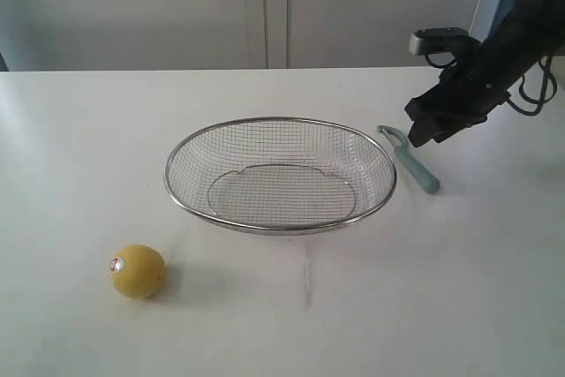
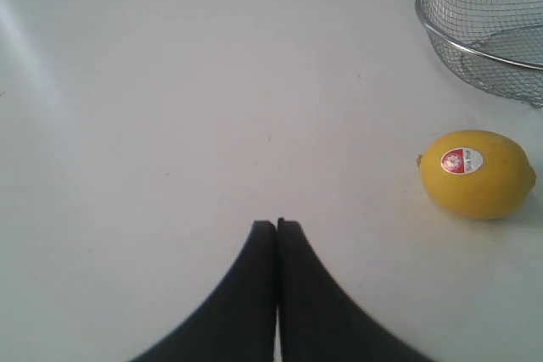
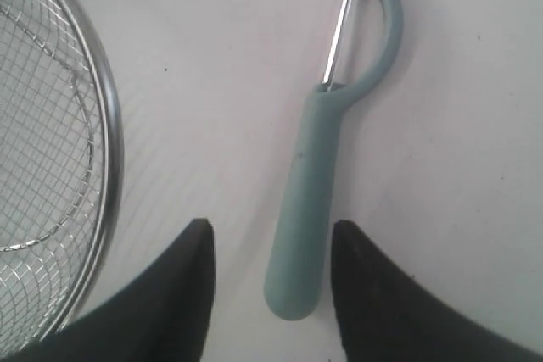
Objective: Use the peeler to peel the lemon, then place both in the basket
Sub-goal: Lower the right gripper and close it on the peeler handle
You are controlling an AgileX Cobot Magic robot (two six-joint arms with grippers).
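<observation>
Two grippers: right gripper (image 3: 271, 228) part open, astride the peeler (image 3: 310, 201) handle end (no grip), peeler flat on the table (image 1: 79, 156) just beside the basket (image 1: 281, 119); left gripper (image 2: 277, 225) clenched, empty; lemon (image 1: 138, 271) on the table, outside the basket.

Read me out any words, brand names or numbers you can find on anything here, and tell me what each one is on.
Sticker on the lemon: red and white with small print, too blurred to read.
Peeler: no lettering visible.
Basket: no lettering visible.
Nothing else in view carries text.
</observation>
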